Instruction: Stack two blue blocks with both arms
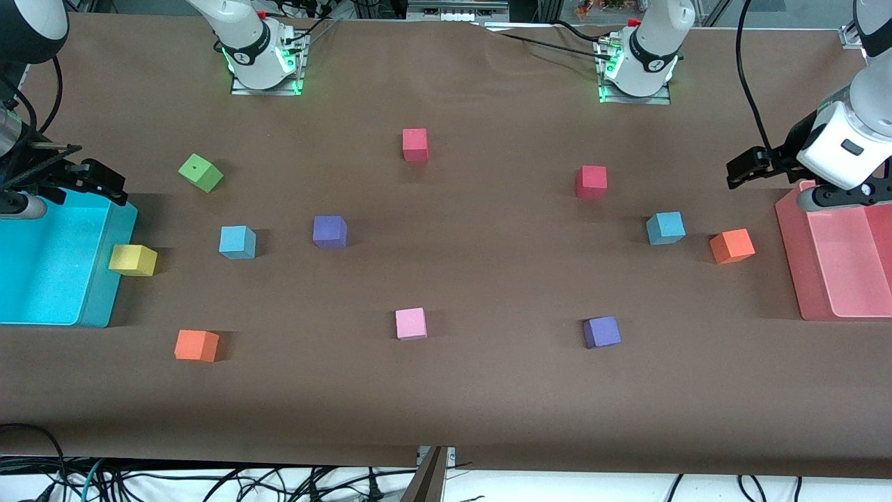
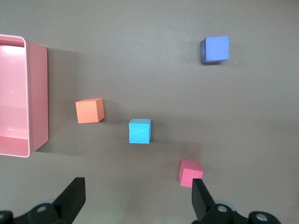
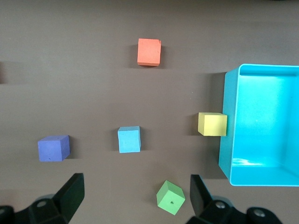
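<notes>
Brown cloth covers the whole tabletop, and small foam cubes sit all over it. I am at the start: neither blue block has been picked up yet.

One blue block (image 1: 237,242) sits toward the right arm's end of the tabletop, between a yellow cube (image 1: 133,259) and a purple cube (image 1: 329,231). The other blue block (image 1: 665,228) sits toward the left arm's end, just beside an orange cube (image 1: 732,246).

My right tool (image 1: 97,180) hangs over the edge of the cyan bin (image 1: 97,300), with its fingers spread wide and nothing in them. My left tool (image 1: 749,167) hangs by the pink bin (image 1: 794,265), also spread wide and holding nothing.

To do this well, I think each tool should go to its own near block. I want to come straight down, with a finger on each flat side. On the left I must watch out for the orange cube, since it is close.
</notes>
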